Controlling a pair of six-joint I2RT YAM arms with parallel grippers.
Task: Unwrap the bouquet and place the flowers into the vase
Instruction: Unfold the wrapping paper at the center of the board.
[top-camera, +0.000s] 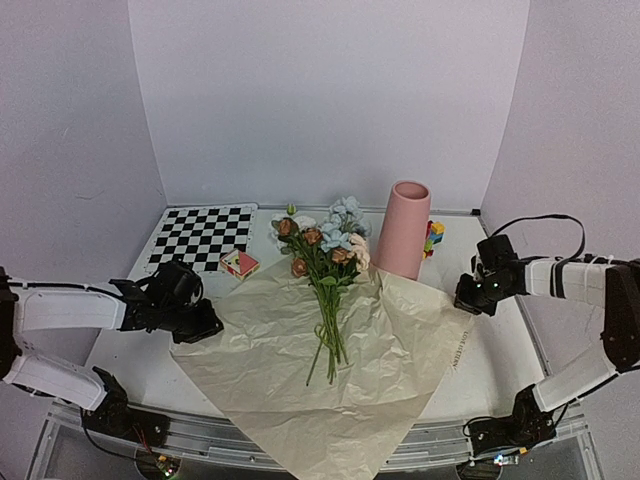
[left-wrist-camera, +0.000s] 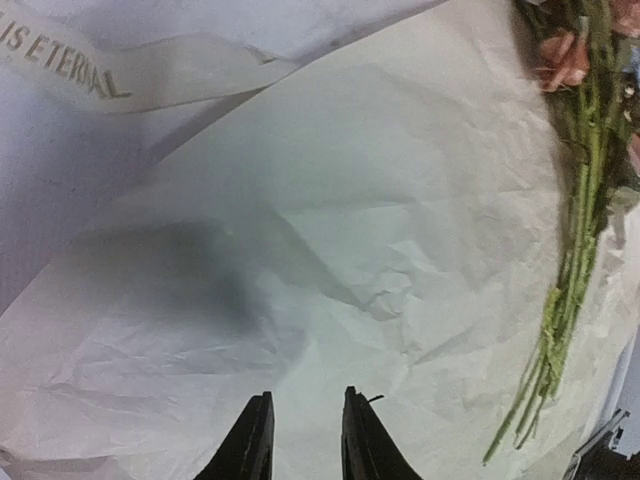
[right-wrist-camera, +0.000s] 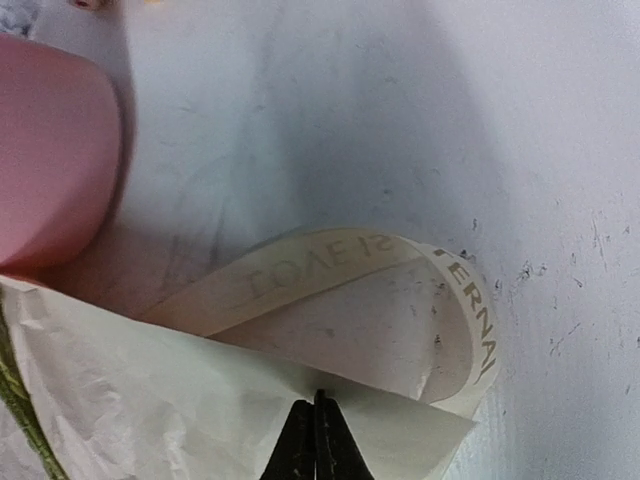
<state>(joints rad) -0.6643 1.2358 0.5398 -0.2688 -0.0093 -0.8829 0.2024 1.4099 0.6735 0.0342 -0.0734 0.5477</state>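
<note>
The big sheet of paper (top-camera: 300, 390) lies spread flat in front of the vase (top-camera: 405, 230). It comes all the way to the near side. It is thin, light and crinkly. It can slide or tear, so it is not a thing to pull hard.

The flowers (top-camera: 325, 250) lie loose on the paper, just left of the vase. Their stems (top-camera: 330, 340) point away from the vase, toward the near side. The blooms lie close by the vase's side. I think the flowers are very light. The stems are thin and bendy. The blooms are soft and can squash. The best place to hold is the middle of the stems, where they lie close together in one bunch. Then they should all come up at once.

The left claw (left-wrist-camera: 305, 400) is far to the left of the vase, over the paper's left corner. Its two fingers stand a little apart, with nothing between them.

The right claw (right-wrist-camera: 315, 400) is to the right of the vase, at the paper's right corner. It is beside a curled cream ribbon (right-wrist-camera: 330, 265). Its fingers are pressed together. I cannot tell if a bit of paper is pinched there.

The vase stands upright. It is tall with a small mouth, so it may tip if the stems bump it. Some toy blocks (top-camera: 434, 238) peek out from behind its right side.
</note>
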